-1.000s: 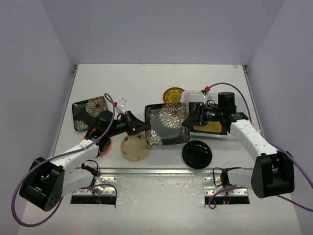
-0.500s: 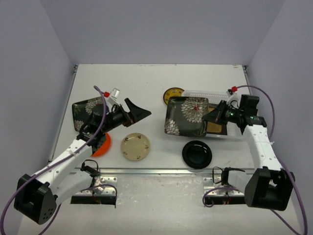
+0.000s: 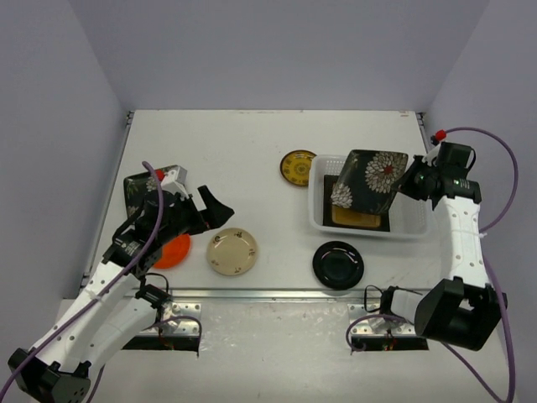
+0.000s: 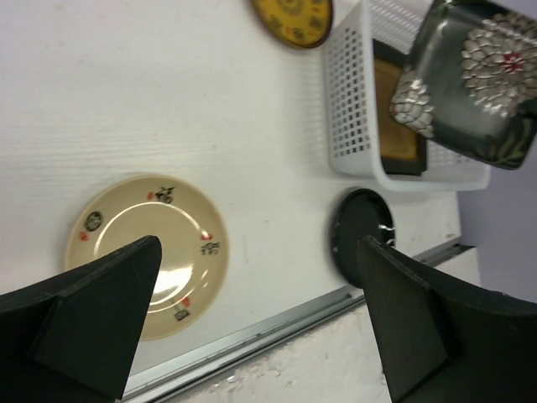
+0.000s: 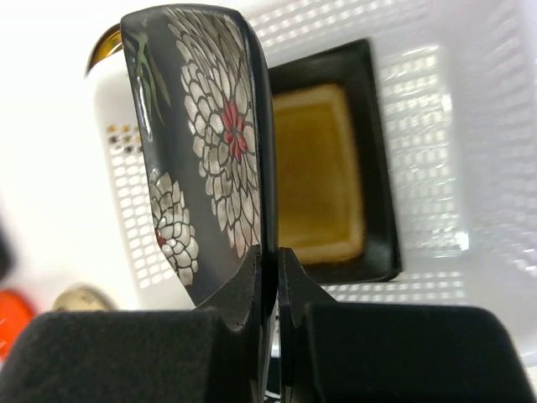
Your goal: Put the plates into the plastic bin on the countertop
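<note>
My right gripper [image 3: 411,183] [image 5: 269,260] is shut on the edge of a black floral square plate [image 3: 369,180] [image 5: 210,134], holding it tilted over the white plastic bin [image 3: 319,220] [image 5: 470,126]. An amber square plate [image 3: 357,217] [image 5: 319,168] lies in the bin. My left gripper [image 3: 210,210] [image 4: 256,243] is open and holds nothing, above the cream plate [image 3: 232,251] [image 4: 147,243]. On the countertop [image 3: 252,143] lie a yellow patterned plate [image 3: 298,167], a glossy black plate [image 3: 338,264], an orange plate [image 3: 172,250], and a second floral square [image 3: 143,189] partly under my left arm.
A metal strip [image 3: 277,294] runs along the countertop's front edge. Pale lavender walls close in the left, back and right. The bin stands near the right wall, with the yellow plate just left of its far corner.
My left gripper opened, let go of the floral plate and drew back left. My right gripper carried that plate rightward from mid-table to over the bin.
</note>
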You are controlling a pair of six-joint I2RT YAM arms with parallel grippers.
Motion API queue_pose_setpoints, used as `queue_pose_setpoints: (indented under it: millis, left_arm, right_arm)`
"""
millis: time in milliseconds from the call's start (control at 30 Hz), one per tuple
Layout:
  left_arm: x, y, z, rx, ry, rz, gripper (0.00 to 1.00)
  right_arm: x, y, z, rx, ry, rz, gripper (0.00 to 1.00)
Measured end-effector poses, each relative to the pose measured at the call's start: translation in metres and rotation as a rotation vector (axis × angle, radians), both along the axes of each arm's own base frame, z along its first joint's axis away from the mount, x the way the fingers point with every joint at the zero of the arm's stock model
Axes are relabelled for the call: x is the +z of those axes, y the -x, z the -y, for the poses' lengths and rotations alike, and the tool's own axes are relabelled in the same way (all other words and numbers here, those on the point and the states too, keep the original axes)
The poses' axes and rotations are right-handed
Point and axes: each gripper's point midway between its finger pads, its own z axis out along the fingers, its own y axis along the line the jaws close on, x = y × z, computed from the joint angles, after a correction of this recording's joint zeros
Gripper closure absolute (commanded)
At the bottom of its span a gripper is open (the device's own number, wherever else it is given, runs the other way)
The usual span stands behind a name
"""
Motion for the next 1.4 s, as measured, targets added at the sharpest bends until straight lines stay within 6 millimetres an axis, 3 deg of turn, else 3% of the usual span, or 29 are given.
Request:
queue_pose_setpoints:
  millis: [100,200,300,467,600,767,800,833,933,1133,1267,1333,1400]
  left_arm:
    - [-0.006,0.008,-0.014,0.014,-0.092,-0.032,0.00]
    - [0.004,0.012,-0.020,0.001,-0.134,-0.005,0.00]
    - [0.011,0.013,-0.022,-0.019,-0.168,0.022,0.00]
    - [0.009,0.012,-0.027,-0.035,-0.225,0.036,0.00]
    - [0.003,0.012,-0.029,-0.041,-0.256,0.021,0.00]
    - [-0.005,0.008,-0.032,-0.026,-0.282,-0.007,0.00]
    - [-0.006,0.007,-0.034,-0.016,-0.290,-0.012,0.00]
    - [-0.007,0.005,-0.035,-0.004,-0.296,-0.015,0.00]
    - [-0.012,-0.004,-0.043,0.051,-0.328,-0.027,0.00]
    - [-0.030,-0.018,-0.057,0.145,-0.397,-0.091,0.00]
    - [-0.029,-0.021,-0.063,0.178,-0.418,-0.084,0.00]
    - [-0.027,-0.023,-0.071,0.219,-0.443,-0.078,0.00]
    - [-0.023,-0.026,-0.082,0.272,-0.473,-0.065,0.00]
  right_arm:
    - [-0.007,-0.005,0.016,-0.016,0.071,-0.036,1.00]
    - [-0.025,-0.006,0.021,0.005,0.082,-0.102,1.00]
    - [-0.042,-0.008,0.011,0.064,0.036,-0.147,1.00]
    - [-0.062,-0.001,0.002,0.094,0.008,-0.207,0.85]
    - [-0.070,-0.003,0.002,0.098,0.002,-0.229,0.56]
    - [-0.078,-0.004,0.003,0.082,0.006,-0.256,0.40]
    - [-0.077,-0.004,0.002,0.083,0.004,-0.255,0.18]
    - [-0.076,-0.005,0.000,0.086,-0.006,-0.249,0.01]
    - [-0.067,-0.011,-0.011,0.096,-0.058,-0.208,0.01]
    - [-0.031,-0.023,-0.030,0.143,-0.104,-0.061,0.01]
    - [-0.019,-0.028,-0.043,0.181,-0.145,-0.020,0.01]
    - [-0.012,-0.030,-0.068,0.255,-0.157,0.005,0.01]
    - [-0.002,-0.026,-0.113,0.390,-0.152,0.042,0.01]
